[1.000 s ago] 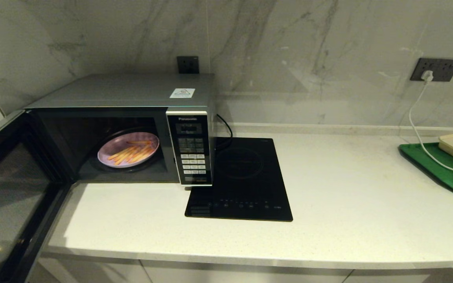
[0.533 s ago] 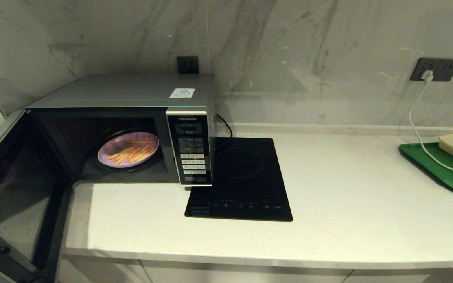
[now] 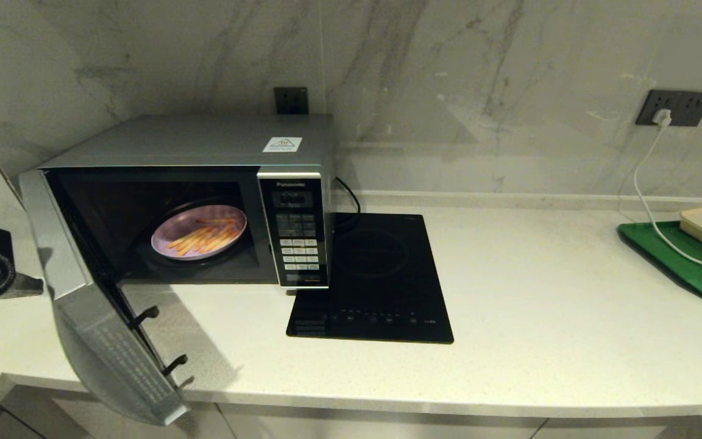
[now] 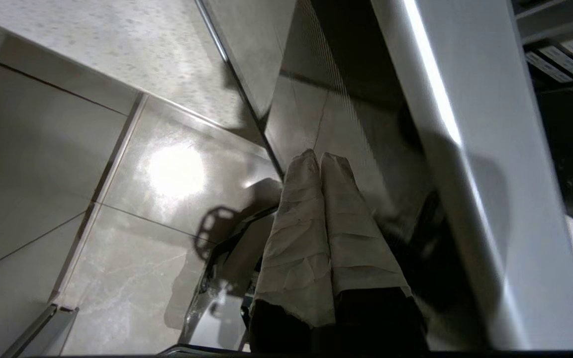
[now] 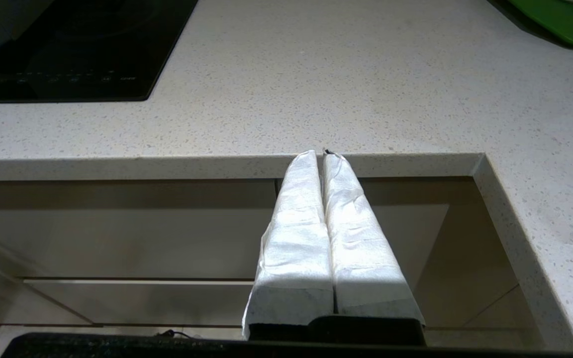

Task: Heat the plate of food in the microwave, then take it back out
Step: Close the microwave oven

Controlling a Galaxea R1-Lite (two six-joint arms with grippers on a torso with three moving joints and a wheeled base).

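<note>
Inside the microwave (image 3: pixel 205 183), whose door (image 3: pixel 104 341) stands part open, we see the plate of food (image 3: pixel 199 239) on the turntable. Our left claw (image 4: pixel 320 161), fingers pressed together and holding nothing, sits against the door's outer face; our right claw (image 5: pixel 320 156), likewise closed and empty, hangs below the worktop (image 3: pixel 540 305) edge.

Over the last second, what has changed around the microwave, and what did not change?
The microwave door swung from wide open toward closing, pushed from outside by the shut left gripper. The plate of food stayed inside on the turntable; the right gripper hangs shut below the counter edge.
</note>
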